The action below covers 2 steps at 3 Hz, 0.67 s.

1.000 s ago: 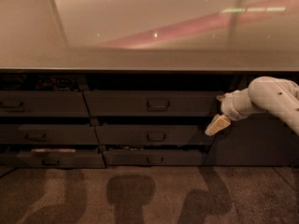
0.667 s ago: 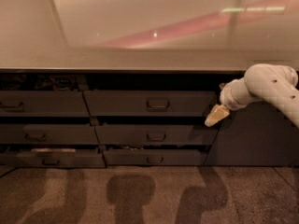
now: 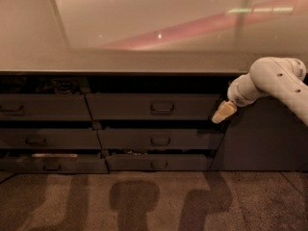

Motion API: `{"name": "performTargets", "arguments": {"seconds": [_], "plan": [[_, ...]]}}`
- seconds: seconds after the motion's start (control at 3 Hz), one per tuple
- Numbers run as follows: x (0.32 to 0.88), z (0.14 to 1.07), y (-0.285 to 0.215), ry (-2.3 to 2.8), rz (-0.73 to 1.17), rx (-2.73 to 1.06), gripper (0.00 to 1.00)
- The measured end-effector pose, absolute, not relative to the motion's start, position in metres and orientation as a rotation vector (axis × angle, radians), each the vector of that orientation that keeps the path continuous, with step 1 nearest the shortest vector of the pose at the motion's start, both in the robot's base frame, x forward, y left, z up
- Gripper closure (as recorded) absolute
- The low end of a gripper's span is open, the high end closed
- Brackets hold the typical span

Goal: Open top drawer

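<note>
Our gripper [image 3: 224,112] is hanging just beside the right edge of the top drawer [image 3: 125,108], and it is wide apart. That drawer's wide dark front, small handle [image 3: 162,108] at centre, is sitting under the counter [image 3: 120,61]; floor [image 3: 269,196] is spreading before it.

The gripper [image 3: 224,113] was found at the right end of the top drawer [image 3: 125,108], below the front edge of the counter [image 3: 144,61]. Its handle [image 3: 162,108] was unobstructed. Open room was noted before the drawer fronts, above the floor [image 3: 144,201].
</note>
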State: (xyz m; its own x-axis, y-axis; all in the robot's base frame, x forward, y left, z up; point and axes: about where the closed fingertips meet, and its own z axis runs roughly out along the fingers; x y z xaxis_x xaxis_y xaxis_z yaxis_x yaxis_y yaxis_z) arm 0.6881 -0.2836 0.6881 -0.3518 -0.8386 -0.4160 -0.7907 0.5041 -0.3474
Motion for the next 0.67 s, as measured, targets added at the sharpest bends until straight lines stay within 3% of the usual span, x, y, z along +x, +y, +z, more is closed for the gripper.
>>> {"name": "performTargets", "arguments": {"seconds": [0.33, 0.67], "plan": [[0.689, 0.683, -0.283, 2.162, -0.003, -1.348, 0.0], [0.68, 0.669, -0.283, 2.071, 0.258, -1.368, 0.0]]}}
